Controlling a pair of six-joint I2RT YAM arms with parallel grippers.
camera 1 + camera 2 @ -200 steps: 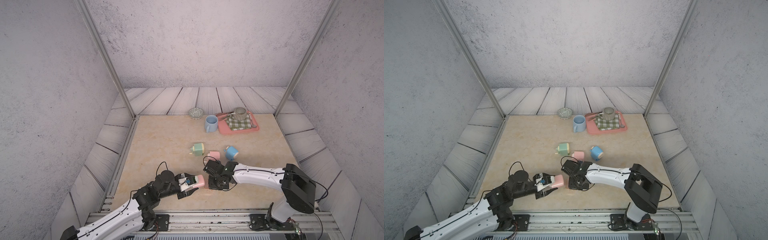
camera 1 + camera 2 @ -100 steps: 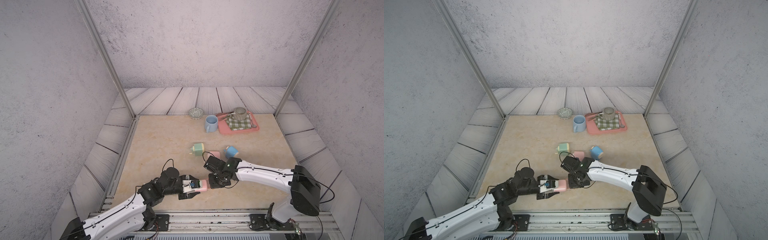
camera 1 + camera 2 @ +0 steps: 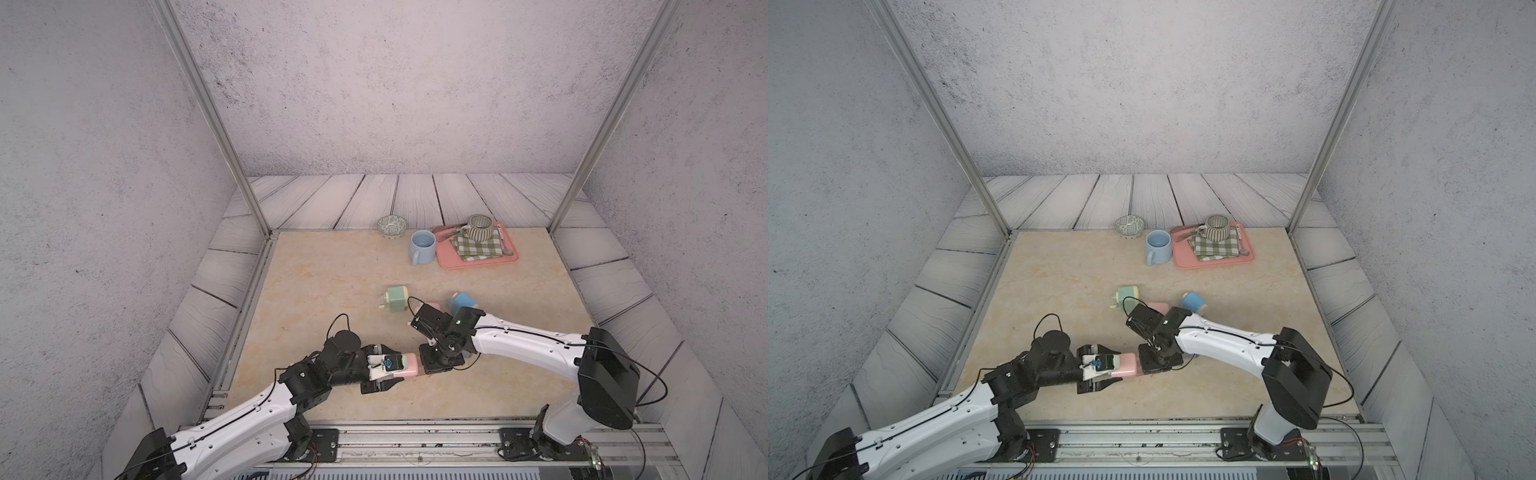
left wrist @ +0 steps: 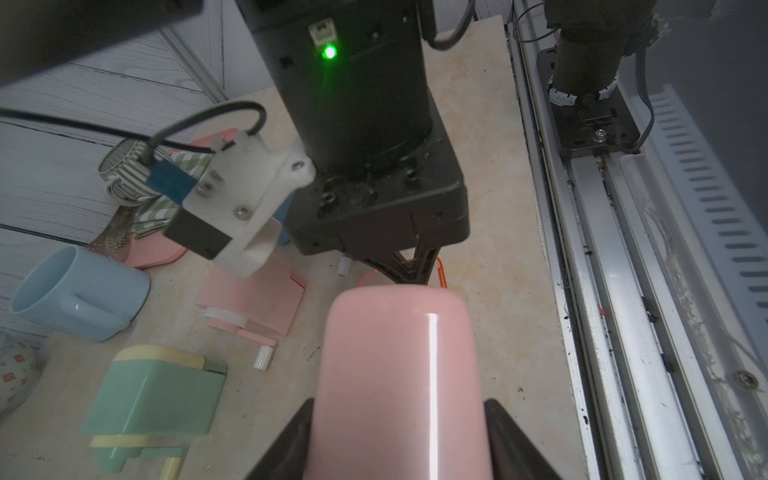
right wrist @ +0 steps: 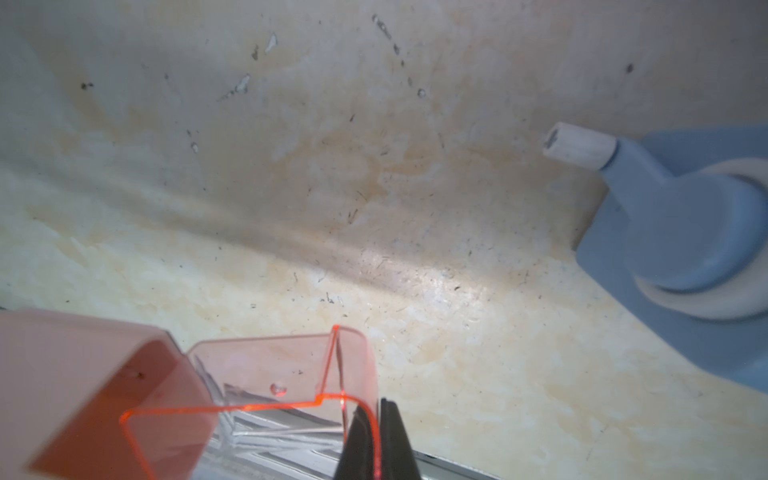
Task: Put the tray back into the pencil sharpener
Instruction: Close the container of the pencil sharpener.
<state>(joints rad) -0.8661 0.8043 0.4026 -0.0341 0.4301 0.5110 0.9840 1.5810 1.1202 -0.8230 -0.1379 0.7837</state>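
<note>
So the left tool (image 3: 392, 368) has the pink pencil sharpener (image 3: 409, 365) clamped between its fingers (image 4: 286, 449), one on each side of the body. It's held low over the front part of the tabletop (image 3: 332, 282), lying sideways with its open end pointing at the other arm.

The right tool (image 5: 374, 449) is squeezed tight on the end wall of the clear orange tray (image 5: 270, 374). The wrist view shows the tray's far end sitting right at the sharpener's opening. It looks partly in, with most of it still sticking out. In the top views the tray is barely a red sliver under the right tool, so there's not much to read there.

Behind them sit a green sharpener (image 3: 395, 297), a spare pink sharpener (image 3: 432, 307) and a blue sharpener (image 3: 461, 302), all close together. Way at the back are a blue mug (image 3: 423, 245), a little patterned bowl (image 3: 391, 226) and a pink platter (image 3: 478, 262) with a checked cloth (image 3: 473, 247) and a striped mug (image 3: 480, 226) on it.
</note>
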